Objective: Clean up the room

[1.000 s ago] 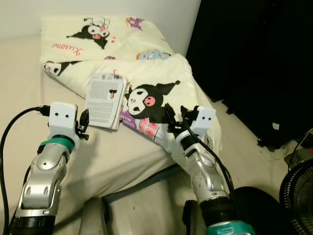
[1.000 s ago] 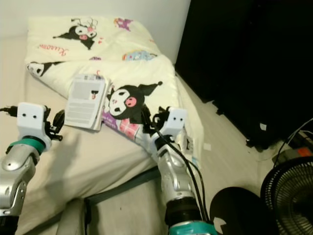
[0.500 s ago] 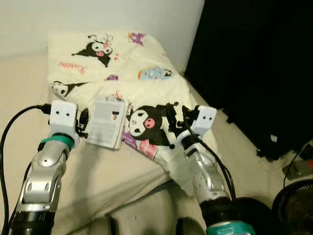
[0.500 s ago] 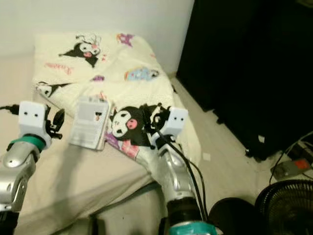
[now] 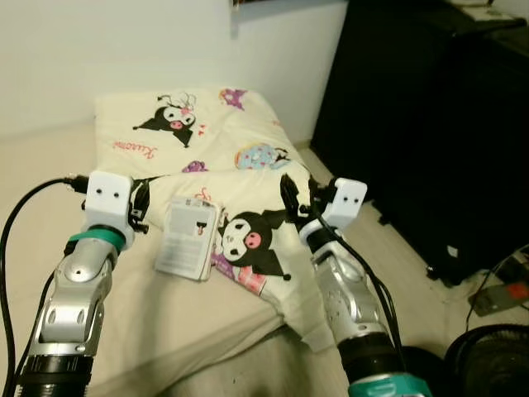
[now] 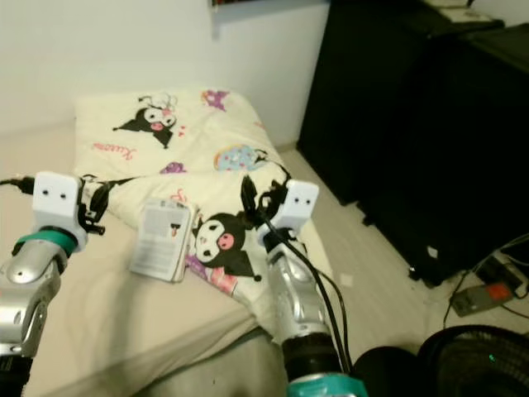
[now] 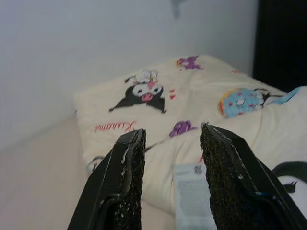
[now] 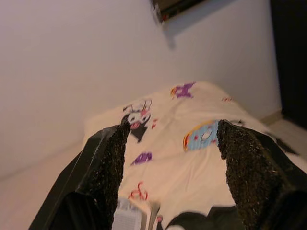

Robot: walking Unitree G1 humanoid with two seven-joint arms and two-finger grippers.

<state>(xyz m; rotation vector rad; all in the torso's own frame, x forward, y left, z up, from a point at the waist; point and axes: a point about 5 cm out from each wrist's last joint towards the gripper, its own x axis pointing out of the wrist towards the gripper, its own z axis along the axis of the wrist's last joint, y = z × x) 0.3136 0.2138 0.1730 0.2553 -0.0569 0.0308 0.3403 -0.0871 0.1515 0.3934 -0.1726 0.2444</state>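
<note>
The left gripper (image 5: 142,207) hovers over the bed (image 5: 124,298), fingers (image 7: 127,191) narrowly apart and holding nothing. Just beside it a booklet (image 5: 187,238) lies on the cartoon-print blanket (image 5: 240,174). The right gripper (image 5: 296,197), fingers (image 8: 108,163) spread wide, hangs above the blanket's edge, not touching it.

The blanket (image 5: 248,174) is soft matt cloth with cartoon prints. The booklet (image 5: 187,238) on it is thin printed paper. Both arms are shiny silver metal. The left end effector (image 7: 170,143) and right end effector (image 8: 172,143) have rough, grainy black fingers (image 7: 129,177). The bed (image 5: 50,165) is plain matt cloth.
</note>
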